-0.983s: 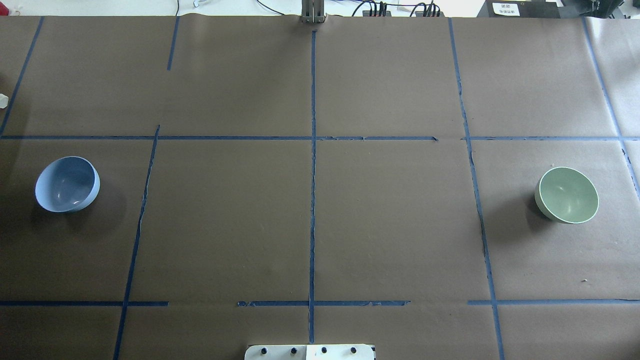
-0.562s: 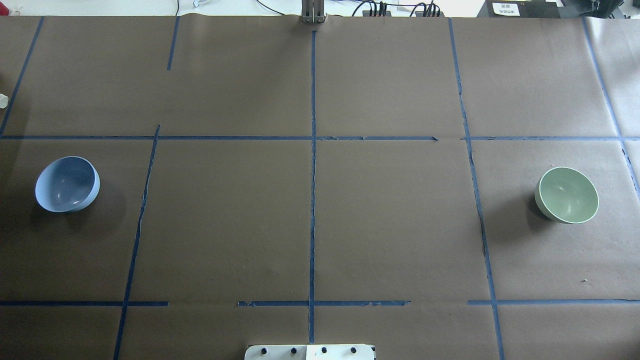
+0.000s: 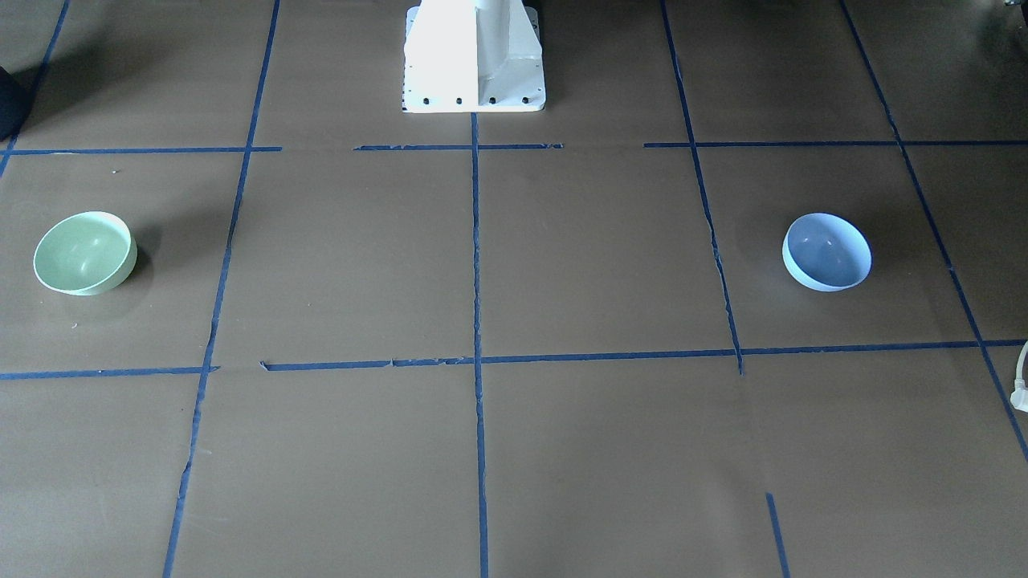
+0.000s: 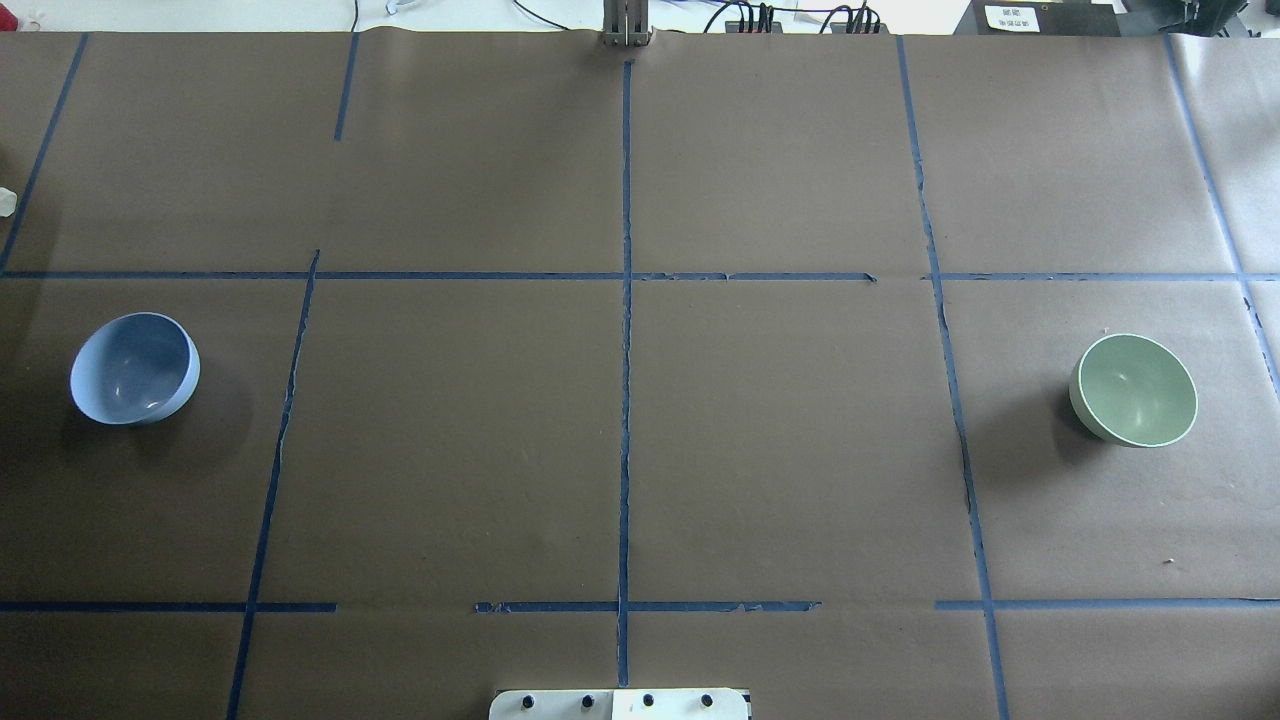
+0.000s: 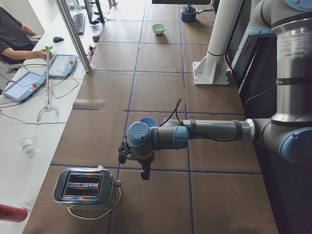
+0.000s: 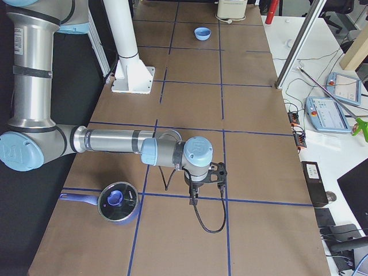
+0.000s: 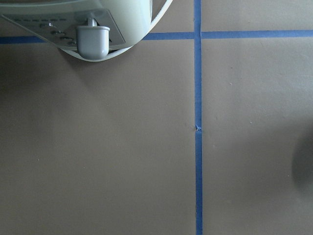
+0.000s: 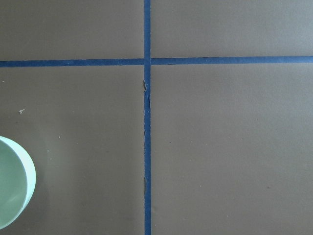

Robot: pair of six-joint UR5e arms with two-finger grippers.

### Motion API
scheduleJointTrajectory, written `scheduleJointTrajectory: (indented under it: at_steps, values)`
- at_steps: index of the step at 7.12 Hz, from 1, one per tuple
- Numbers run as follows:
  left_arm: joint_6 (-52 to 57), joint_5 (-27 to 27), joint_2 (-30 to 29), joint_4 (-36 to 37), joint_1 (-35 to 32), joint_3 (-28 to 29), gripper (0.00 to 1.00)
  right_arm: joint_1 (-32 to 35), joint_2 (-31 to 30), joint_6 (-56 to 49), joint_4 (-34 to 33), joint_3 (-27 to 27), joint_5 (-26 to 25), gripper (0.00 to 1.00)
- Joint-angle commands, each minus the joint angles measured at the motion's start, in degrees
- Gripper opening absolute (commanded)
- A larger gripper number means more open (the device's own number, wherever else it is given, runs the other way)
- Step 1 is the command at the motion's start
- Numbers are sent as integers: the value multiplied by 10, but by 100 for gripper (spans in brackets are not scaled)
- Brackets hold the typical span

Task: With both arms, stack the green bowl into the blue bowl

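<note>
The pale blue bowl point(image 4: 135, 368) stands upright at the table's left in the overhead view and on the right in the front view point(image 3: 827, 251). The mint-green bowl point(image 4: 1133, 389) stands upright at the table's right and also shows in the front view point(image 3: 84, 253). They are far apart. Its rim shows at the left edge of the right wrist view point(image 8: 12, 188). My left gripper point(image 5: 123, 152) hovers over the table's left end, past the blue bowl point(image 5: 148, 121). My right gripper point(image 6: 217, 172) hovers over the right end. Both are open.
A metal toaster point(image 5: 85, 186) stands at the left end, below the left gripper; it also shows in the left wrist view point(image 7: 93, 24). A lidded pot point(image 6: 118, 202) sits at the right end. The white pedestal point(image 3: 474, 56) stands mid-table on the robot side. Blue tape lines cross the brown paper.
</note>
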Motion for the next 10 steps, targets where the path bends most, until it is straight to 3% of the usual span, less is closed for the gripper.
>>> scheduleJointTrajectory:
  at_steps: [1, 3, 5, 9, 10]
  values:
    - [0, -1, -2, -4, 0, -3, 100, 0, 2, 0, 0, 2, 0, 100]
    - [-1, -1, -2, -4, 0, -5, 100, 0, 4, 0, 1, 19, 0, 100]
    - [-76, -35, -8, -21, 9, -45, 100, 0, 4, 0, 1, 30, -1, 100]
    - [-428, -42, -5, -303, 164, -21, 100, -1, 27, 2, 0, 37, 0, 100]
    - [-476, 1, -9, -349, 200, -8, 100, -1, 26, 2, 1, 38, -3, 100]
